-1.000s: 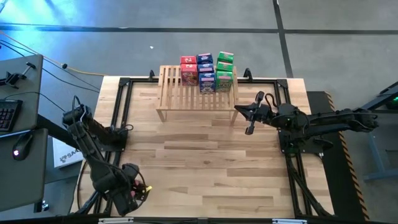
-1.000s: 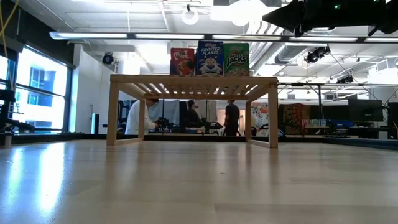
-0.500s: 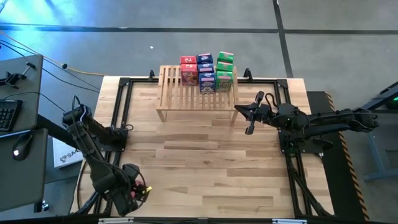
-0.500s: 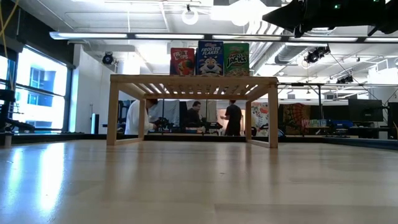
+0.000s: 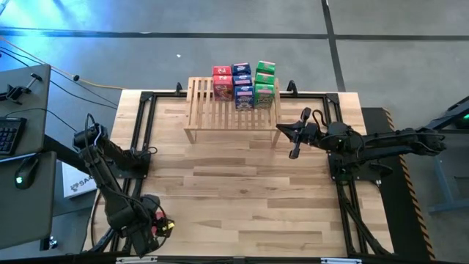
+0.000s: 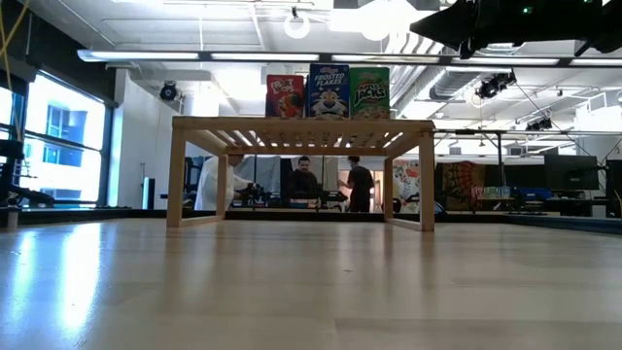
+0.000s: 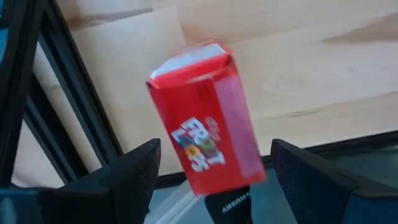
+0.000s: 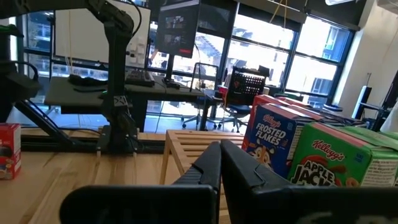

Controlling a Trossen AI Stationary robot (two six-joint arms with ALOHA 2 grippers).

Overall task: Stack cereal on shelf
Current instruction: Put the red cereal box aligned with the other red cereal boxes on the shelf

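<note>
Left pincer (image 7: 205, 180) at the lower left of the high view stands wide open around a red cereal box (image 7: 205, 118), its fingers (image 7: 134, 171) apart from the box's sides, which seems unheld; eight more cereal boxes (image 5: 245, 84) sit on the shelf (image 5: 220, 110) at the surface's (image 5: 242, 191) top centre; right pincer (image 5: 294, 152), shut and empty, hovers right of the shelf.

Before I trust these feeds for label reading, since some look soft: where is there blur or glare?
Left wrist view: the red Froot Loops box between the open left end effector fingers is smeared by motion blur. Low view: ceiling lights blow out, yet the shelf boxes read clearly. Right wrist view: bright windows, near Apple Jacks box soft.
</note>
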